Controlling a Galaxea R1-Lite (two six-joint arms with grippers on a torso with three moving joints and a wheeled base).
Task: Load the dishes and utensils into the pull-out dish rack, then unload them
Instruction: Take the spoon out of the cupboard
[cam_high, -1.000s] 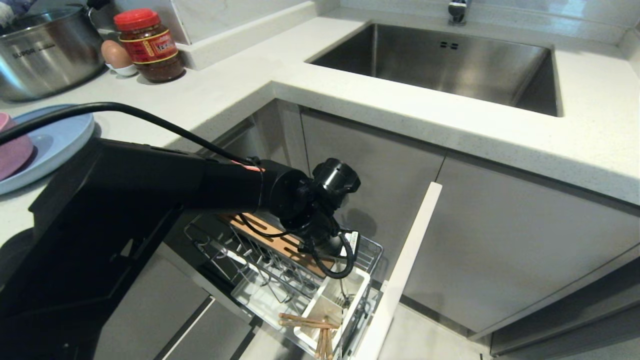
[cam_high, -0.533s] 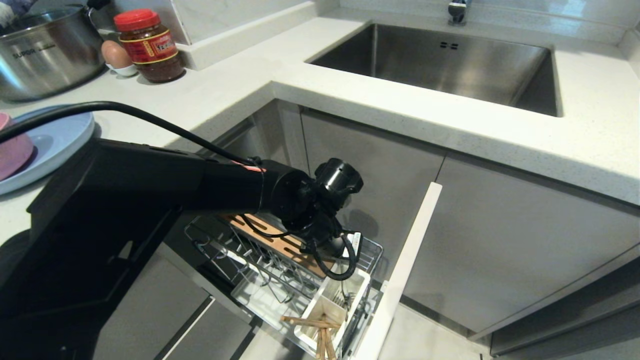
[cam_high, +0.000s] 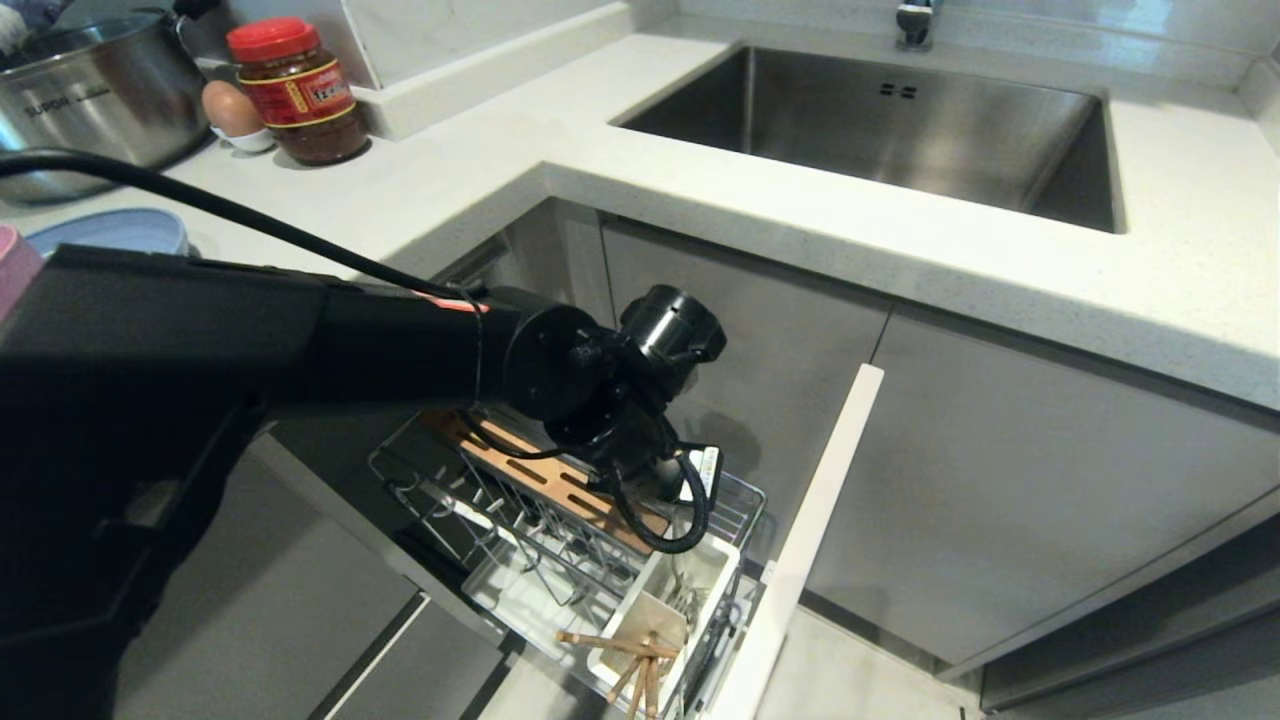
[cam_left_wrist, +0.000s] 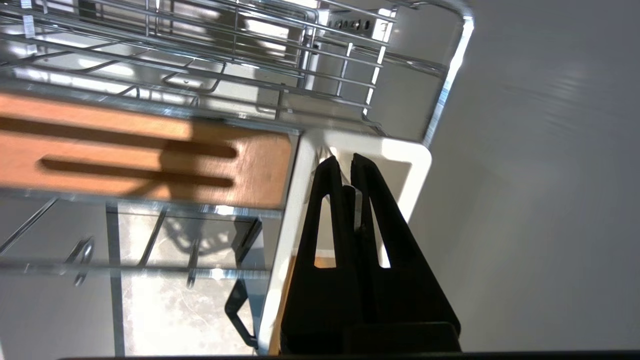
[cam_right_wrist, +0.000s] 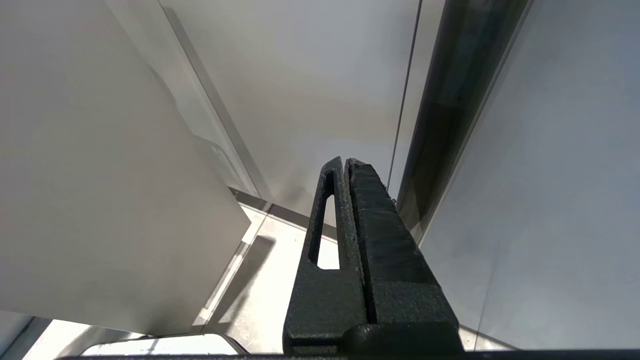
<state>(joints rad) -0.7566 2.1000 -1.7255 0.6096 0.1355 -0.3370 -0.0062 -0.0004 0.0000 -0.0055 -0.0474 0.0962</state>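
The pull-out dish rack (cam_high: 748, 497) stands drawn out below the counter, with its wooden strip (cam_high: 545, 482), drip tray (cam_high: 505, 600) and white cutlery cup (cam_high: 722, 558). My left gripper (cam_left_wrist: 345, 160) points down over the cup (cam_left_wrist: 419, 156) and is shut on the handle of the slim silver utensil (cam_left_wrist: 348, 200). The utensil's tines (cam_high: 683, 598) show inside the cup. The chopsticks (cam_high: 625, 655) lean in the cup's near compartment. On the counter at far left are the light-blue plate (cam_high: 125, 230) and the pink bowl (cam_high: 12, 268), mostly hidden behind my left arm (cam_high: 420, 350). My right gripper (cam_right_wrist: 345, 161) is shut and empty beside cabinet fronts.
A steel pot (cam_high: 80, 100), a red-lidded jar (cam_high: 295, 90) and an egg (cam_high: 232, 108) stand at the counter's back left. The steel sink (cam_high: 880, 130) lies at the back right. The rack's white drawer front (cam_high: 805, 540) juts out on the right of the rack.
My left arm has risen a little over the cutlery cup and now covers more of the plate. The utensil's tines sit higher in the cup, and the chopsticks have shifted slightly.
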